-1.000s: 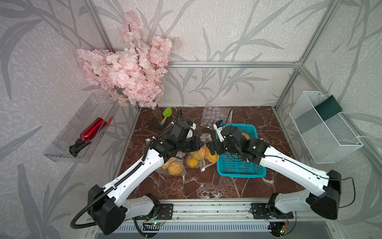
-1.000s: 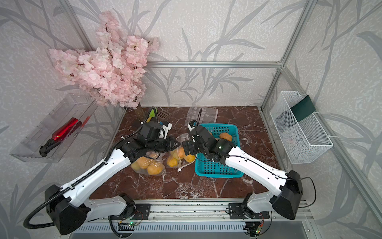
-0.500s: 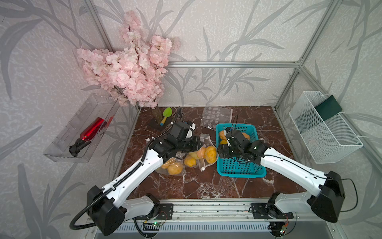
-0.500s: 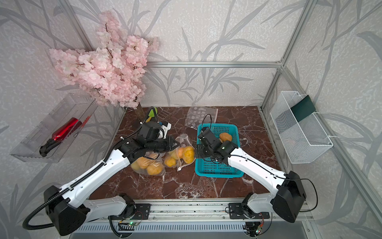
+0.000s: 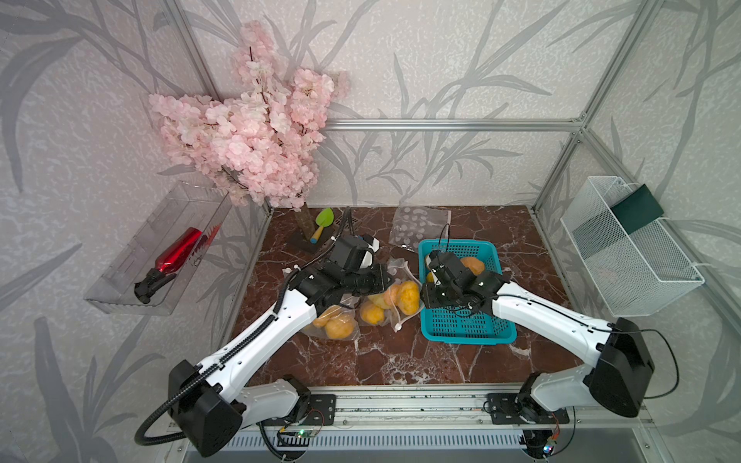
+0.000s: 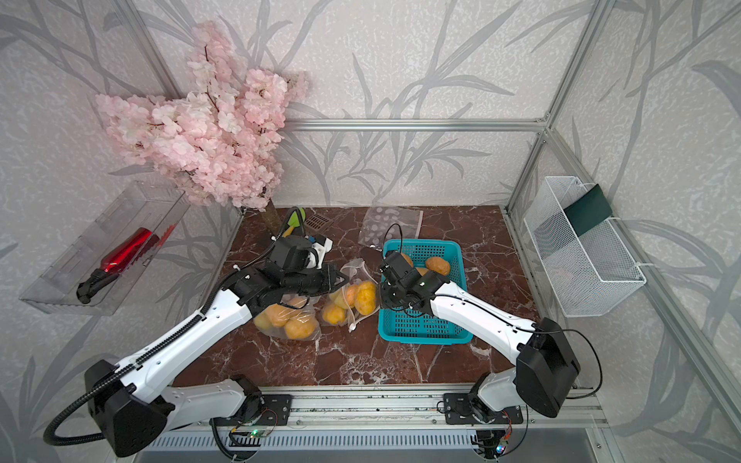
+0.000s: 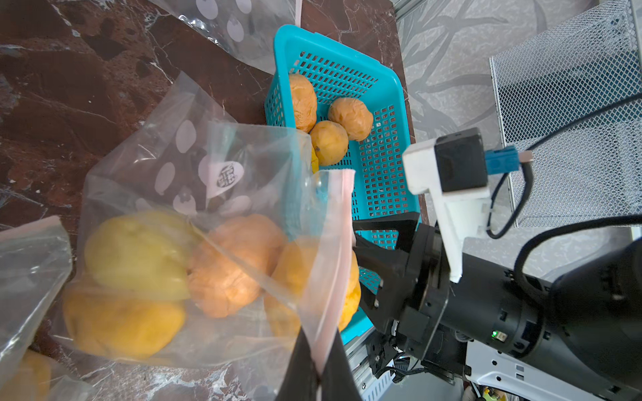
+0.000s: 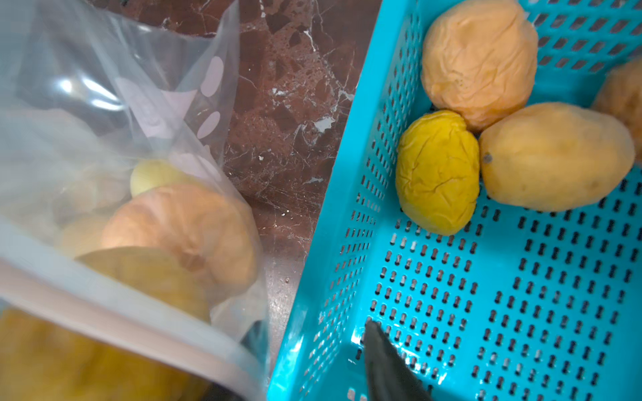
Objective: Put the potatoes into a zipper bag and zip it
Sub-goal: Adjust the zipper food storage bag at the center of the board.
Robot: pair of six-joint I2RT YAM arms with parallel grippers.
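Note:
My left gripper (image 7: 318, 368) is shut on the pink zip rim of a clear dotted zipper bag (image 7: 208, 180) and holds its mouth up. Several potatoes (image 7: 225, 264) lie inside it; in both top views an orange one (image 5: 409, 296) (image 6: 365, 297) sits at the mouth. My right gripper (image 8: 319, 354) hangs low at the middle of the teal basket's (image 8: 347, 215) left edge, beside the bag. Its jaws are apart and empty: one finger (image 8: 389, 364) is inside the basket, the other mostly hidden behind the bag. Several more potatoes (image 8: 437, 173) lie at the basket's far end.
A second clear bag of potatoes (image 5: 335, 320) lies under my left forearm. An empty dotted bag (image 5: 419, 226) lies flat at the back. A pink blossom branch (image 5: 248, 136) and a green trowel (image 5: 322, 222) stand back left. A white wire basket (image 5: 625, 256) hangs on the right wall.
My right gripper has come down at the basket's left edge, its jaws narrowing. The left gripper has held still.

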